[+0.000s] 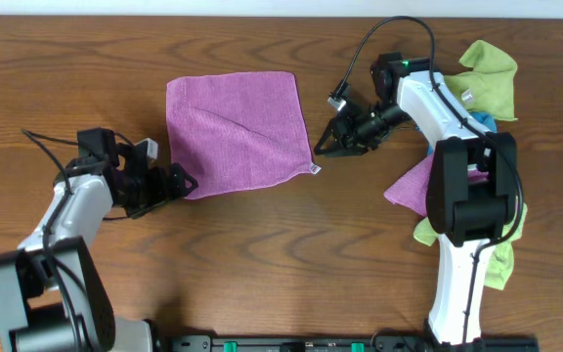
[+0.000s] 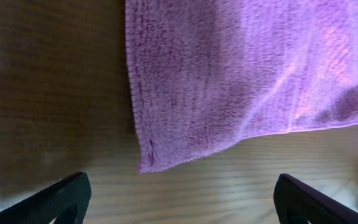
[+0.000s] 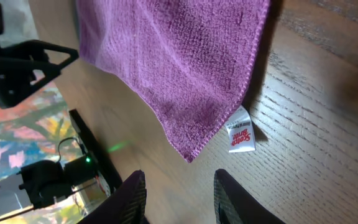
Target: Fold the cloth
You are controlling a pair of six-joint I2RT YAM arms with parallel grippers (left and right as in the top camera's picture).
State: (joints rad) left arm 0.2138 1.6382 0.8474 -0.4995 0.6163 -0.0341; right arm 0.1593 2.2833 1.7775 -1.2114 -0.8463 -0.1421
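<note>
The purple-magenta cloth (image 1: 238, 132) lies flat and spread on the wooden table, its small white tag (image 1: 315, 170) at the near right corner. My left gripper (image 1: 186, 182) is open and empty, just left of the cloth's near left corner (image 2: 146, 165). My right gripper (image 1: 323, 145) is partly open, closing and empty, just right of the tagged corner. In the right wrist view the cloth corner (image 3: 190, 155) and the tag (image 3: 241, 135) lie just ahead of the fingers (image 3: 180, 193). In the left wrist view the cloth (image 2: 247, 68) fills the top, beyond the wide-open fingers (image 2: 182, 202).
A pile of cloths lies at the right by the right arm's base: a lime-green one (image 1: 487, 78), a blue one (image 1: 482, 123), a bunched purple one (image 1: 413, 186) and more green (image 1: 497, 264). A black cable (image 1: 360, 59) loops above the right arm.
</note>
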